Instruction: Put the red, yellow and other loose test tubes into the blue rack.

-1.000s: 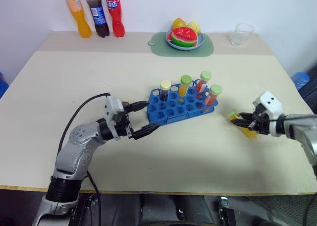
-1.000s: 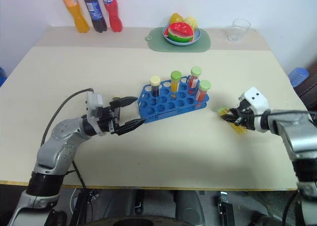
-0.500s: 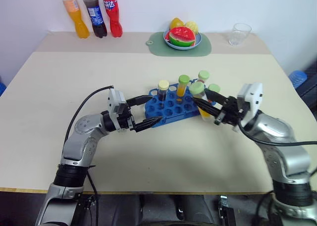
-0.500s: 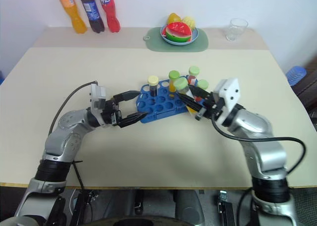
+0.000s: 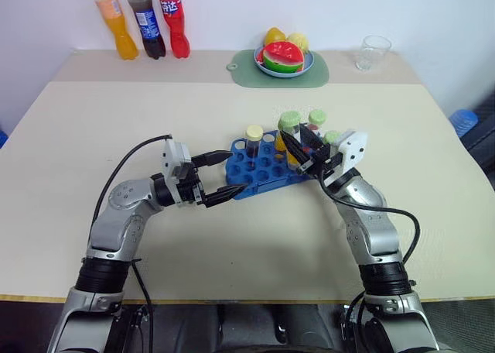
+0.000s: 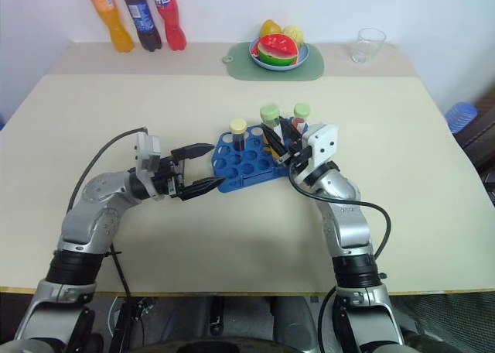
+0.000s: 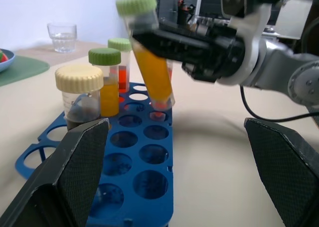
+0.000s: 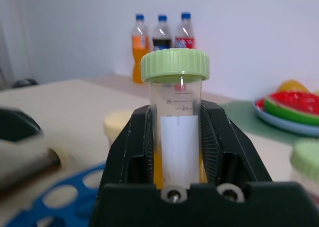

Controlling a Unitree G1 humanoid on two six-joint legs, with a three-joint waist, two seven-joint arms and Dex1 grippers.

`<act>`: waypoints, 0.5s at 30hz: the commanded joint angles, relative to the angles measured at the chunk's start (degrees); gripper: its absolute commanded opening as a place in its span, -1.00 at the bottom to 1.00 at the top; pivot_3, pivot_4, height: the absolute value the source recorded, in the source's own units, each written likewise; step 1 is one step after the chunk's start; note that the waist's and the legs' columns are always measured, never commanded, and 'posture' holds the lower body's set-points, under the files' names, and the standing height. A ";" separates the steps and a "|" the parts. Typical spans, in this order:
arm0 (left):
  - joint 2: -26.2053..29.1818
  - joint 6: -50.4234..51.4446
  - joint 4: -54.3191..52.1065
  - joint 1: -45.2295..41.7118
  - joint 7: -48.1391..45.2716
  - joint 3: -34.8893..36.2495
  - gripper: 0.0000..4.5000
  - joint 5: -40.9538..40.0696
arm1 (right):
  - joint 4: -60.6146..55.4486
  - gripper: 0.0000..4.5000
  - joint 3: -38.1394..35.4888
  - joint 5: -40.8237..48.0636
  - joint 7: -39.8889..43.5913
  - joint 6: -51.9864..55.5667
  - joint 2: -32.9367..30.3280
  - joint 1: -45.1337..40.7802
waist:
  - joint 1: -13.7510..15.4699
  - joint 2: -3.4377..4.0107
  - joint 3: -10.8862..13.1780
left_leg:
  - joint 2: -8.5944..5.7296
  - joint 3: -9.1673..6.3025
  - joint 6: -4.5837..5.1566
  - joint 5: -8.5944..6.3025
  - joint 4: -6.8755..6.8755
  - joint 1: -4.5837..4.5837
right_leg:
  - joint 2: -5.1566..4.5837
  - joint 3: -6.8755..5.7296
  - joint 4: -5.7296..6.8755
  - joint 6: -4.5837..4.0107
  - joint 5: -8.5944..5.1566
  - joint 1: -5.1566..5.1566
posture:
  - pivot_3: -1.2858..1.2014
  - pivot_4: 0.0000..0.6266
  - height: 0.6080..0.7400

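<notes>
Right gripper [image 5: 303, 153] holds a yellow-orange tube [image 7: 148, 67] over the blue rack [image 5: 263, 167]; left gripper [image 5: 224, 176] waits wide open at the rack's near end.

The right jaws are clamped on the tube's body just below its green cap, and the tube hangs tilted, its tip right above a hole in the rack's middle rows; whether it touches the hole's rim I cannot tell. The left jaws stand wide apart and hold nothing, one finger each side of the rack's end corner, close to the blue plastic. Tubes already stand upright in the rack: a dark one with a pale yellow cap [image 7: 79, 96], a yellow one [image 7: 105, 79] and a red one [image 7: 121, 62] behind it, both green-capped. The rack sits mid-table [image 5: 93, 128].
</notes>
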 commanded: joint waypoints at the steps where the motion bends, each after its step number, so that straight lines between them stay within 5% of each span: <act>1: 0.91 0.24 -2.95 0.72 0.33 1.80 1.00 -1.04 | 1.86 -0.64 0.13 -0.90 -0.46 -4.24 1.07 -0.04 | -0.03 0.00 0.00 | 0.00 0.00 0.00 0.00 0.00 0.00 | 0.00 0.00 0.00 0.00 0.00 0.00 | 0.03 -0.52 1.00; 15: 1.87 1.18 -4.64 1.80 1.73 2.81 1.00 -1.16 | 16.39 -0.64 -0.24 -3.79 -3.71 -15.80 4.10 -3.31 | -0.20 -0.01 -0.02 | 0.01 0.00 -0.03 0.02 0.00 0.13 | -0.01 0.01 0.03 -0.09 -0.02 0.10 | 0.03 -0.52 1.00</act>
